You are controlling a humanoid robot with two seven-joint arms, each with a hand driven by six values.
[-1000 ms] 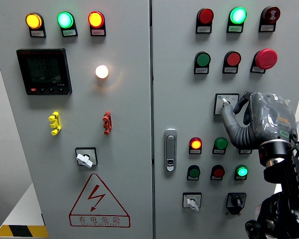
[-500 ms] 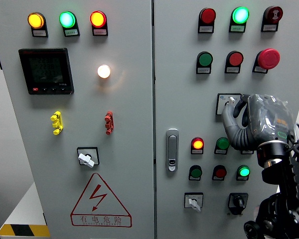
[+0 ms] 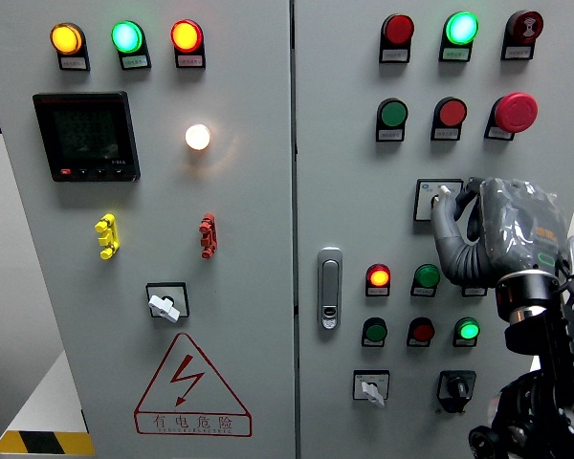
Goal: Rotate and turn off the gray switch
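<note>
Gray switch [image 3: 438, 198] on your cabinet's right door [image 3: 344, 143] sits pinched in the right hand's [image 3: 502, 229] curled fingers [image 3: 447, 222], at one o'clock from the lit red lamp [image 3: 377, 277].

My right hand [image 3: 502, 234] is raised upright on its arm, which comes up from the lower right corner, wrist vertical. My fingers [image 3: 447, 225] curl leftward toward the panel, fingertips closed around the switch knob. My left arm is out of sight.
</note>
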